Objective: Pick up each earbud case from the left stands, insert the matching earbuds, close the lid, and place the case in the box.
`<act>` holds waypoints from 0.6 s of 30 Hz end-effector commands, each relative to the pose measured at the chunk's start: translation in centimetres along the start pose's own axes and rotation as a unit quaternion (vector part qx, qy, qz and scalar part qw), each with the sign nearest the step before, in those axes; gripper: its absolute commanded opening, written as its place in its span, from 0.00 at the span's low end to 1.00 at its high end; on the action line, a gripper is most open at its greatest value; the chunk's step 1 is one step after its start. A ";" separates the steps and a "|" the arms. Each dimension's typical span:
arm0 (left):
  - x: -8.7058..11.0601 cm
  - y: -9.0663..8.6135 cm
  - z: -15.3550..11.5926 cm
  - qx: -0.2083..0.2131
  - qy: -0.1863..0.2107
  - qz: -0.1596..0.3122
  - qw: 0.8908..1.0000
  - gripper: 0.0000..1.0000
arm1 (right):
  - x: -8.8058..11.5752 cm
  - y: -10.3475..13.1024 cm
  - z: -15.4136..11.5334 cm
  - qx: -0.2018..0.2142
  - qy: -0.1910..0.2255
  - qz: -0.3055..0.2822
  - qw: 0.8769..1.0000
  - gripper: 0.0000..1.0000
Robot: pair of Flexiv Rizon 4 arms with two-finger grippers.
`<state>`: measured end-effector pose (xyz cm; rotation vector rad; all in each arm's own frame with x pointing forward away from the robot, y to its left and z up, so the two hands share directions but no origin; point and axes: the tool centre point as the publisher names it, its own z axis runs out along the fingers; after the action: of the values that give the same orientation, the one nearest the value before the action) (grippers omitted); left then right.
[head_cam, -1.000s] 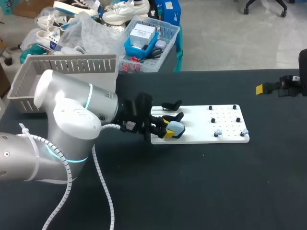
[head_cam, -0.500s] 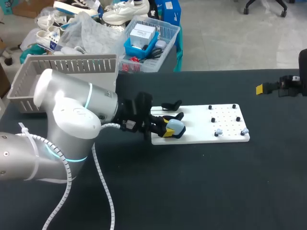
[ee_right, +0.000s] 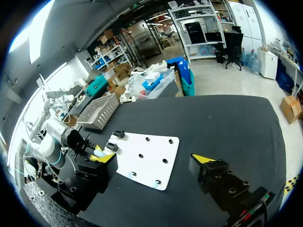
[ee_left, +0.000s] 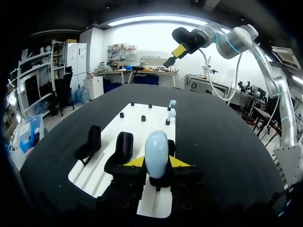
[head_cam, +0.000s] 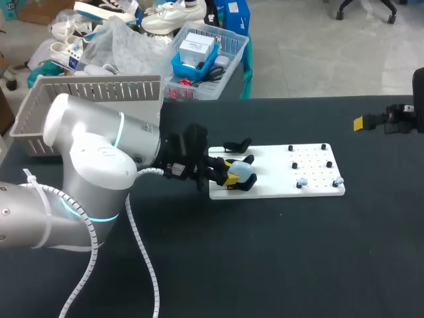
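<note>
Left wrist view: my left gripper (ee_left: 156,162) clamps the blue case (ee_left: 156,149) by the stands (ee_left: 124,146); right gripper (ee_right: 154,163) hangs wide open. Earbuds (ee_left: 171,108) wait on the board (ee_left: 142,127), not inserted.

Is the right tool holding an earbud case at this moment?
No, the right tool stands open with nothing between its yellow tips, while the left tool grips the light blue case.
</note>
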<state>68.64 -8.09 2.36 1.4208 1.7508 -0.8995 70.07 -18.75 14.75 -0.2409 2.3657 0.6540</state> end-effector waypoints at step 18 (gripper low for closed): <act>-0.8 -1.9 -2.9 -0.005 -0.035 0.034 0.999 0.00 | -1.5 2.9 3.0 -0.060 0.052 -0.060 0.995 1.00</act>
<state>67.61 -7.14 4.21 1.4371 1.6758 -0.8961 71.08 -15.17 15.06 -0.4404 2.3936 0.6748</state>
